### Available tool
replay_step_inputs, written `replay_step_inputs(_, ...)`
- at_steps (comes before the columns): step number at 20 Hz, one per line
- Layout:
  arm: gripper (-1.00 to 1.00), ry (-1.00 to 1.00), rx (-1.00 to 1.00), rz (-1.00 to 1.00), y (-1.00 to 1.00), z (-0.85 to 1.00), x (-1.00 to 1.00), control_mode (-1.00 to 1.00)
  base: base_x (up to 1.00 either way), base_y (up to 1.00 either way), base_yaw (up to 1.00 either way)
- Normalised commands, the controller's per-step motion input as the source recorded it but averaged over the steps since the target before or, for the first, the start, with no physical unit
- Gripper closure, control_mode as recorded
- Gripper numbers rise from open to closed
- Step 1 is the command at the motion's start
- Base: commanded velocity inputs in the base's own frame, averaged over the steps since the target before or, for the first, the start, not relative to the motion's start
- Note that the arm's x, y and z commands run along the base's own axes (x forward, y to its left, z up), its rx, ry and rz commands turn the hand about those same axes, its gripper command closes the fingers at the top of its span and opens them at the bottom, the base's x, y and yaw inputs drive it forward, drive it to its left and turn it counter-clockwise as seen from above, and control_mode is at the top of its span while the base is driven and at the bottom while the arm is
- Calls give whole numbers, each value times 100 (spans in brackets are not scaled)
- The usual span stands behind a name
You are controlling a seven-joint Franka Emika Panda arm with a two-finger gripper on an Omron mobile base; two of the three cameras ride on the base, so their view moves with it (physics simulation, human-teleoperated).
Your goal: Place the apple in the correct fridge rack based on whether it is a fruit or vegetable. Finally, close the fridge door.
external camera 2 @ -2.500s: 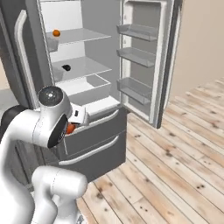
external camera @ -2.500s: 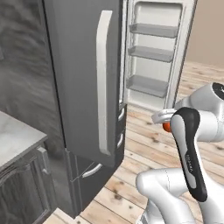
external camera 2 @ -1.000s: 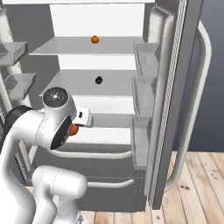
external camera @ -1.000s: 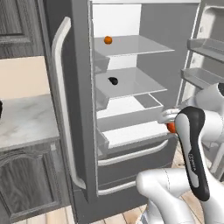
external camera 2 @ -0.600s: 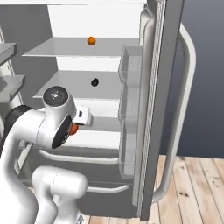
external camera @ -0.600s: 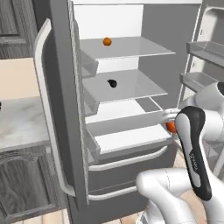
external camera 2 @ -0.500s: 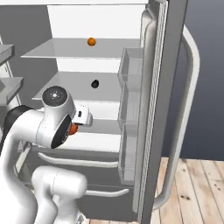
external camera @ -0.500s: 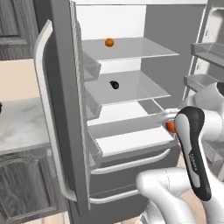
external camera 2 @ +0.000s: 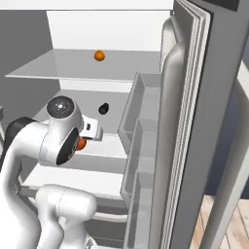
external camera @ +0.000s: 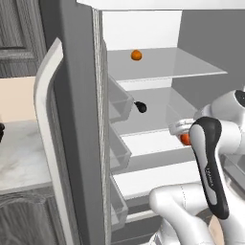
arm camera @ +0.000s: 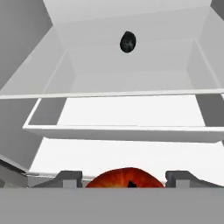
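In the left base view, the open fridge door [external camera: 79,129] is seen edge-on at the left, with its pale handle [external camera: 50,143] and door bins [external camera: 119,103] facing the interior. To its right, the fridge rack [external camera: 167,64] is seen as the topmost shelf plate, with a paler orange fruit [external camera: 136,55] resting on it near the back. On the shelf below, a small dark object [external camera: 141,107] is seen. Further right, the apple [external camera: 185,139] is partly hidden behind the arm, level with the lower shelves and well below the top rack.

In the right base view, the apple [external camera 2: 80,144] is seen just beside the wrist, left of the right-hand door's bins [external camera 2: 141,141].

In the hand view, the apple [arm camera: 126,178] is seen between the two finger tips of the gripper [arm camera: 124,180], which is closed onto the fruit and holds it. Beyond it, the white lower shelves [arm camera: 122,131] are seen.
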Motion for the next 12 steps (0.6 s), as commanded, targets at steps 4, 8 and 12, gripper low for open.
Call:
replay_step_inputs(4,100,-1,0,6,0,0,0,-100,24,0,6)
replay_step_inputs(8,100,0,0,7,0,16,0,-100,0,0,0)
replay_step_inputs(12,100,3,-3,0,24,67,15,-100,0,0,0)
